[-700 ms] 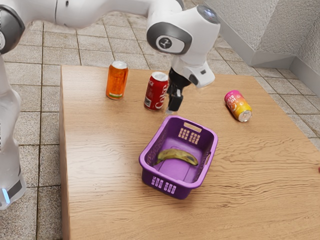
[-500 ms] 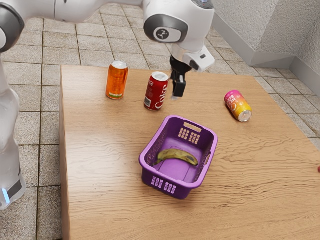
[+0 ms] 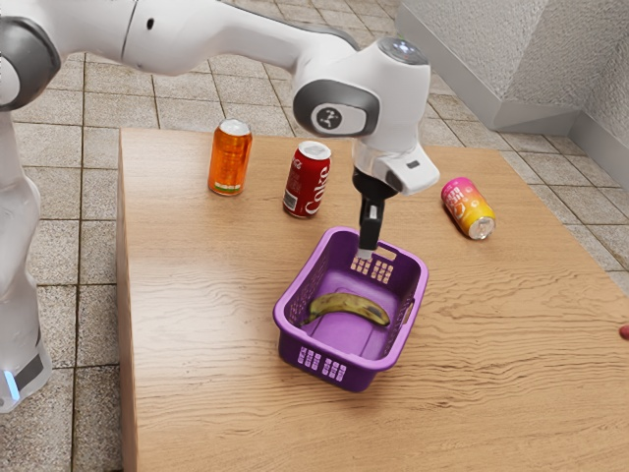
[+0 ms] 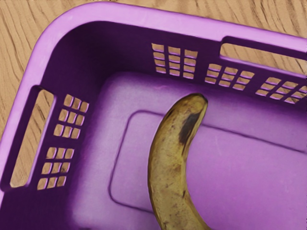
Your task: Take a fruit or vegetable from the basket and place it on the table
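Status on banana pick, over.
Tool at the basket, banana not in its grip. Banana lying on the basket floor, nothing on top of it. Red can stands outside the basket, looks clear of the pick.

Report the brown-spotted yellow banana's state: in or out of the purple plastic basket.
In: the banana lies on the floor of the basket, walls around it.

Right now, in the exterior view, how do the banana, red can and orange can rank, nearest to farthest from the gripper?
1. Banana: inside the basket.
2. Red can: on the table.
3. Orange can: nearer the exterior view's left.
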Controlling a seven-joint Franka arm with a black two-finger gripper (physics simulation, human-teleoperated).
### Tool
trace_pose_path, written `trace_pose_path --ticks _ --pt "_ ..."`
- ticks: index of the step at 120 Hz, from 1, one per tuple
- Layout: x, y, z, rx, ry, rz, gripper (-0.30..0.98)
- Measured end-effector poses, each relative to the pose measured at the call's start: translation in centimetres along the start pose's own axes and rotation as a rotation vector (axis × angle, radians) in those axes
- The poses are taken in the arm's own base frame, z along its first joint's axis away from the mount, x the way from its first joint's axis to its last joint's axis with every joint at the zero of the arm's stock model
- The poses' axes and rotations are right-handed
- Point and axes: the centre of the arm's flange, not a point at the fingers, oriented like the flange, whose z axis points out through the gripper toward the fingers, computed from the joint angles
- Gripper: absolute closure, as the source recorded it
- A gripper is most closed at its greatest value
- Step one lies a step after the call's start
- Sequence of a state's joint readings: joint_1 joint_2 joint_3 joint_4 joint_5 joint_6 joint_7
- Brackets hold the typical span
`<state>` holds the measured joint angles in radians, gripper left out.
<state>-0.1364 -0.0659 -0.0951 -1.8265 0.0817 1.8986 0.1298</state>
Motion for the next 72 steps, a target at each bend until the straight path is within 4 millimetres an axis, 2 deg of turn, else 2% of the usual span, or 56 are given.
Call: trace_pose_path --ticks 12,25,36,72 --pt "0.2 0.7 0.7 -0.013 0.004 0.017 0.0" --pt "-0.1 1.9 2.6 -0.031 -0.018 0.042 0.0" --pt "-0.3 2.1 3.9 -0.038 -0.028 0.05 0.0" --pt "-0.5 -1.6 9.5 -0.061 -0.081 -0.009 0.0"
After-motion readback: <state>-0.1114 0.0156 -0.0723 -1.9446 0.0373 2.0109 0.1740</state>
